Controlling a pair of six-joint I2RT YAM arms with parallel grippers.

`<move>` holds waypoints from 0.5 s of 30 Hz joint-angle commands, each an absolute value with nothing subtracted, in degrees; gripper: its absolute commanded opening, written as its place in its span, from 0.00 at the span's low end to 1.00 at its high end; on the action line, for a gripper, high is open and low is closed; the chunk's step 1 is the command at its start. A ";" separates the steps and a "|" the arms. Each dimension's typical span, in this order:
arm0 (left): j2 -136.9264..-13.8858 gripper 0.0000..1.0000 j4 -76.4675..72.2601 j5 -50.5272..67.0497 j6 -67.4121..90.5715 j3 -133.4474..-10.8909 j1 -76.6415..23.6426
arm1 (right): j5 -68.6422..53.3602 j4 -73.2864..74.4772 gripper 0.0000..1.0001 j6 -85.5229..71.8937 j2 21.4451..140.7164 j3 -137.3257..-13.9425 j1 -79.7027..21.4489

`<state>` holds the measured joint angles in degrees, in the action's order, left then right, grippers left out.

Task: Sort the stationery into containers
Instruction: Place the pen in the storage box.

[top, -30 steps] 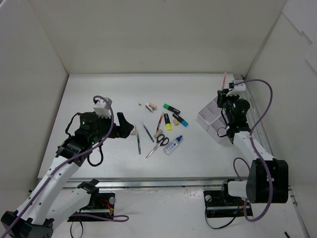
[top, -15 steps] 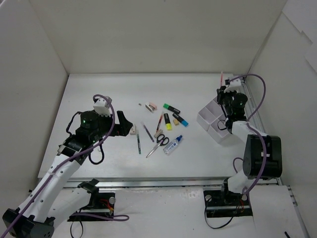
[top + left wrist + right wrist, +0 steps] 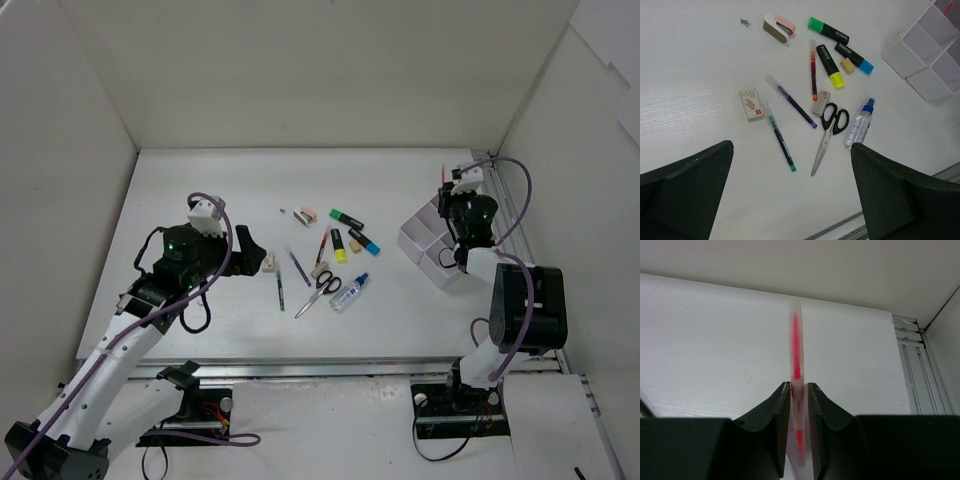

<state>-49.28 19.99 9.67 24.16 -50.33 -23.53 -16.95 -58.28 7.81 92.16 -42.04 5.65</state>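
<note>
My right gripper (image 3: 799,390) stands over the white tray (image 3: 425,240) at the right. Its jaws are slightly apart, with a pink pen (image 3: 796,355) upright and blurred between them; a thin gap shows on the pen's right side. The pen's tip (image 3: 443,176) pokes up beside that gripper (image 3: 453,203). My left gripper (image 3: 792,200) hovers wide open and holds nothing, above the table near a green pen (image 3: 779,142) and the scissors (image 3: 829,132). Beyond lie a purple pen (image 3: 792,102), a red pen (image 3: 813,70), the glue bottle (image 3: 859,125) and green (image 3: 827,31), yellow (image 3: 829,66) and blue (image 3: 854,57) highlighters.
A beige eraser (image 3: 848,65) lies between the highlighters and another (image 3: 820,102) by the scissors' handles. A small staple box (image 3: 751,104) and a pink stapler (image 3: 778,27) lie to the left. White walls enclose the table; a metal rail (image 3: 912,370) runs along the right edge.
The right jaws have parted a little and the pink pen sits lower between them than before. The left arm has shifted only slightly.
</note>
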 commanded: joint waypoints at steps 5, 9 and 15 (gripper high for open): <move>-47.99 1.00 19.07 7.82 23.55 -50.54 -23.12 | -16.00 -66.88 0.23 9.32 91.32 -41.48 6.68; -47.11 0.99 19.60 7.38 23.64 -50.54 -23.12 | -16.08 -67.41 0.24 8.88 90.97 -41.05 6.94; -46.14 1.00 20.65 6.60 23.82 -51.15 -23.12 | -17.49 -67.68 0.38 7.21 85.19 -39.55 6.94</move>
